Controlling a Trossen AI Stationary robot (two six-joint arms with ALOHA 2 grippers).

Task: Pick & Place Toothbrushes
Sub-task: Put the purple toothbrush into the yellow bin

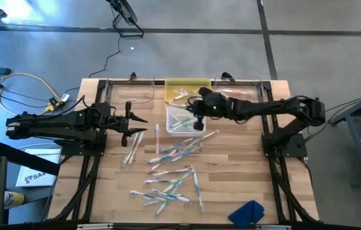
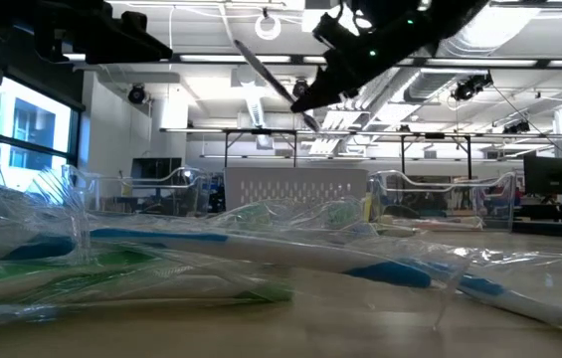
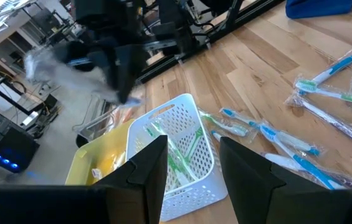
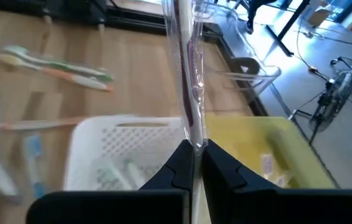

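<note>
Our right tool (image 4: 194, 163) pinches a wrapped toothbrush (image 4: 188, 81) above the white basket (image 4: 126, 146); our left tool (image 3: 191, 158) hovers open.

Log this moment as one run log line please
right hand: shut on wrapped toothbrush, above white basket | left hand: open, empty, waiting left of basket | loose toothbrushes: on table

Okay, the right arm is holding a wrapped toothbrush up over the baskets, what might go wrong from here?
1. The right gripper pinches only the end of the clear-wrapped toothbrush, so the slick wrapper may slip.
2. The white slotted plastic basket and the yellow plastic bin sit close together; a drop could land in the wrong one.
3. The left gripper, open, faces the same baskets, so the arms may crowd.
</note>
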